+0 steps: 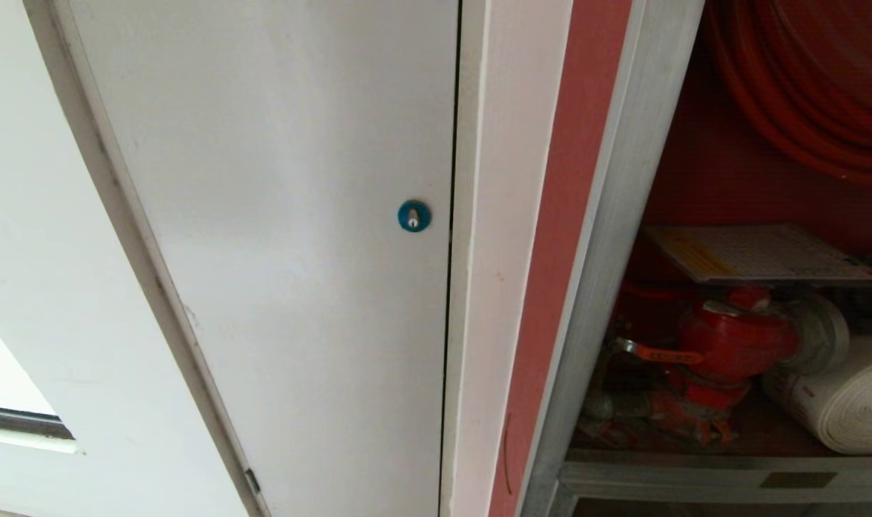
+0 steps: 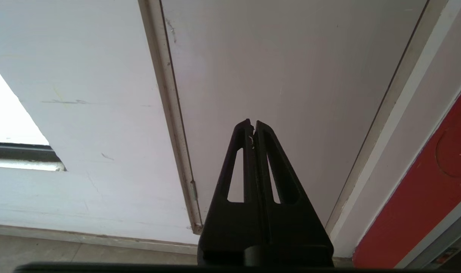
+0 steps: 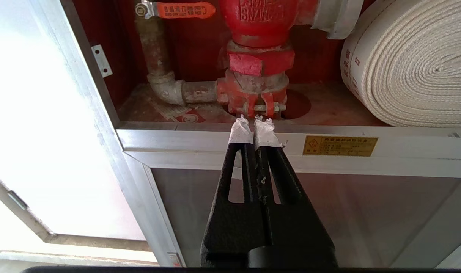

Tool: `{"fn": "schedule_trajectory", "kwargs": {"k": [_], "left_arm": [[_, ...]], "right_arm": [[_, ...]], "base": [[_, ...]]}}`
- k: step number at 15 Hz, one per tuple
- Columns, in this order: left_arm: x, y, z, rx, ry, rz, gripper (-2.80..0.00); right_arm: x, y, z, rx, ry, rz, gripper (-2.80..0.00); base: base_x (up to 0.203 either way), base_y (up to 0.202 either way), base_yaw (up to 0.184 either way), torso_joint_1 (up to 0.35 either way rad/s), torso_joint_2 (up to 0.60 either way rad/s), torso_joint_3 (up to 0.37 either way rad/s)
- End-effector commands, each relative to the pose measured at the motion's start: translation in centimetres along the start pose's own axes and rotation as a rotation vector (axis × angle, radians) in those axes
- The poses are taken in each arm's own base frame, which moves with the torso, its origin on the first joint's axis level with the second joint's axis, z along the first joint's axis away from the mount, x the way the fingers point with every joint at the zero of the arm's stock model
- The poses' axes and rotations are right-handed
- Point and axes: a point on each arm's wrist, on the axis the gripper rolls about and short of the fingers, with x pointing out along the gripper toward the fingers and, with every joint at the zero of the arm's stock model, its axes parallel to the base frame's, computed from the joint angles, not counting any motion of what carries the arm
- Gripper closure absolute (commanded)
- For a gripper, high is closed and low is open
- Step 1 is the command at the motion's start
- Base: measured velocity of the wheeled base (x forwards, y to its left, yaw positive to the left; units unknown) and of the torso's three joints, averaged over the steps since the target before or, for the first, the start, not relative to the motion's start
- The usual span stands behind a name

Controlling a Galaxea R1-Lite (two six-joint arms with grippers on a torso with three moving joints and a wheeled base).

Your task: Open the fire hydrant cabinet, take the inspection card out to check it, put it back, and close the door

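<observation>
Cabinet (image 1: pixel 694 287) open at the head view's right, cut off by the frame.
Card (image 1: pixel 758 253) lies flat above the valve (image 1: pixel 730 337), print unreadable; left pincer (image 2: pixel 252 124) and right pincer (image 3: pixel 254 120) both closed, empty.

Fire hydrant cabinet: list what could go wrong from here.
1. The inspection card lies flat atop the red valve; it might slide off when picked up.
2. The right claw is shut, low by the cabinet's bottom rail; it may bump the valve or white hose roll while rising.
</observation>
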Motion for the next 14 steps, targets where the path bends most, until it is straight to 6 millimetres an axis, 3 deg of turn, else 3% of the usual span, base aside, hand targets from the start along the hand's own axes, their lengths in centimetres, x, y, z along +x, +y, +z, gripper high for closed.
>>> {"fn": "schedule_trajectory", "kwargs": {"k": [1,14], "left_arm": [[0.01,0.00,0.01,0.000,0.000,0.000,0.00],[0.01,0.00,0.01,0.000,0.000,0.000,0.00]], "right_arm": [[0.05,-0.01,-0.12,0.000,0.005,0.000,0.00],[0.05,-0.01,-0.12,0.000,0.005,0.000,0.00]], "base": [[0.000,0.000,0.000,0.000,0.00,0.000],[0.000,0.000,0.000,0.000,0.00,0.000]]}}
